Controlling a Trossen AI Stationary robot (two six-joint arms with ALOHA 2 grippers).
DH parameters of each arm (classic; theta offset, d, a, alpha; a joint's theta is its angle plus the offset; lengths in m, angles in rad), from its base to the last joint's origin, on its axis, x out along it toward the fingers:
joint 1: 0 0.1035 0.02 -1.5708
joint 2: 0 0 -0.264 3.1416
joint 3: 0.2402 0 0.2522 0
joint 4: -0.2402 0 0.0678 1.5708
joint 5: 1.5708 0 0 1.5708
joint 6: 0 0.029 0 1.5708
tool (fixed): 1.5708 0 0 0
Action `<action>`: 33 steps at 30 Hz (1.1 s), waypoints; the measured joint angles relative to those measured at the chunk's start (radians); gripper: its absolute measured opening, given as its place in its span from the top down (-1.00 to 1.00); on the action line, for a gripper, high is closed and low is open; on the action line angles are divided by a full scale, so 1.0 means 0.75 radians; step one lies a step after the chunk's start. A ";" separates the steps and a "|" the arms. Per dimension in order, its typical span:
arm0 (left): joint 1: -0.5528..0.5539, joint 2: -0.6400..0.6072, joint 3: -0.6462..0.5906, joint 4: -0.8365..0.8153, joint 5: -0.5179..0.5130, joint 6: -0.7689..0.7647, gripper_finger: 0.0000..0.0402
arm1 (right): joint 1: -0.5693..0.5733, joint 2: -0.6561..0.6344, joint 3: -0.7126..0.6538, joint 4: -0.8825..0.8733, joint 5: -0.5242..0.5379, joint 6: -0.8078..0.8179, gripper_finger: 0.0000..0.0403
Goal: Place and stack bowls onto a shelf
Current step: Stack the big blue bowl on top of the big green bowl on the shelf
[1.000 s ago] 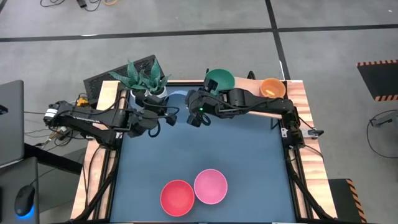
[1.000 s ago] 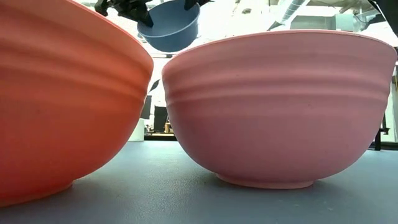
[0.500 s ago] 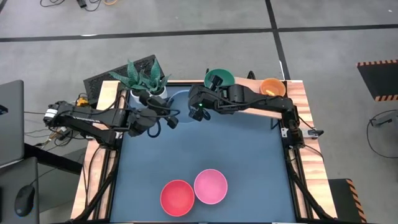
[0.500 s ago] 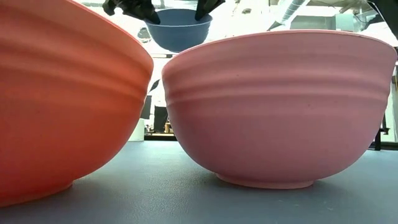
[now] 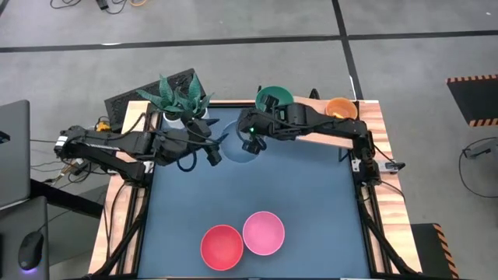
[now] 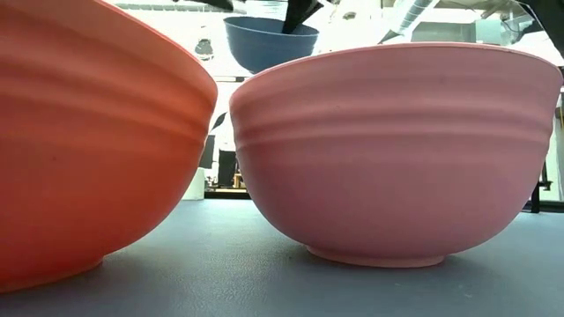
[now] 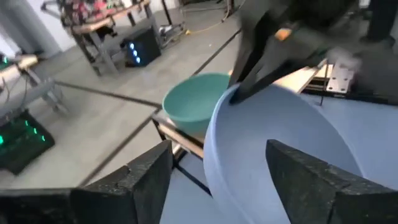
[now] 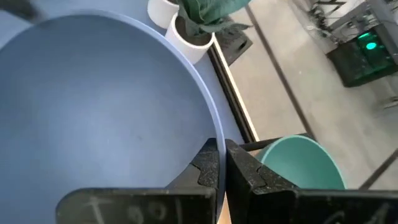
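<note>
A blue bowl [image 5: 236, 148] hangs above the table's far middle, with my right gripper [image 5: 250, 141] shut on its rim. My left gripper [image 5: 212, 151] stands open just left of the bowl. In the left wrist view, its fingers [image 7: 134, 183] flank the bowl's near rim [image 7: 249, 162] without plainly touching it. A green bowl [image 5: 275, 98] and an orange bowl [image 5: 340, 109] rest on the light wood shelf [image 5: 368, 118] at the far right. A red bowl [image 5: 221, 246] and a pink bowl [image 5: 263, 232] sit base down near the front edge. My right gripper pinches the blue bowl's rim [image 8: 210, 138] on the side nearest the shelf, with one finger inside the bowl and one outside. The fingers come from above, slanting down from the table's right. The bowl [image 6: 269, 44] hangs about level, mouth up, clear of the table.
Two white pots with a green plant [image 5: 180, 99] stand at the far left, close behind my left gripper. The red bowl [image 6: 88, 141] and pink bowl [image 6: 397, 150] fill the low view. Wooden rails run along the table's sides.
My right gripper has shut on the blue bowl's rim, and my left gripper has opened and let go of it. The bowl was tilted in the left gripper's hold. It now hangs level from the right gripper, a little farther toward the table's right.
</note>
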 joint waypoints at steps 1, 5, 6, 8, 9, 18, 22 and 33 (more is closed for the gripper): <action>-0.004 -0.001 0.028 -0.022 -0.001 0.030 -0.23 | -0.017 -0.005 0.000 -0.003 -0.032 -0.013 0.85; -0.006 -0.002 0.162 -0.123 -0.002 0.078 -0.23 | -0.104 -0.049 0.000 -0.025 -0.134 -0.096 0.85; -0.006 -0.002 0.193 -0.149 -0.003 0.073 -0.24 | -0.138 -0.072 0.000 -0.029 -0.156 -0.108 0.85; -0.006 -0.002 0.247 -0.194 -0.003 0.061 -0.24 | -0.216 -0.119 0.000 -0.033 -0.219 -0.113 0.85; -0.006 -0.002 0.271 -0.215 -0.003 0.055 -0.24 | -0.264 -0.150 0.000 -0.027 -0.258 -0.108 0.85; -0.029 -0.003 0.336 -0.273 0.045 0.051 -0.24 | -0.838 -0.299 0.002 -0.103 -0.656 0.108 0.85; -0.030 -0.002 0.336 -0.307 0.067 0.040 -0.23 | -0.994 -0.247 0.002 -0.130 -0.841 0.138 0.85; -0.029 -0.002 0.336 -0.416 0.057 -0.049 -0.22 | -1.028 -0.055 0.000 -0.256 -1.052 0.050 0.85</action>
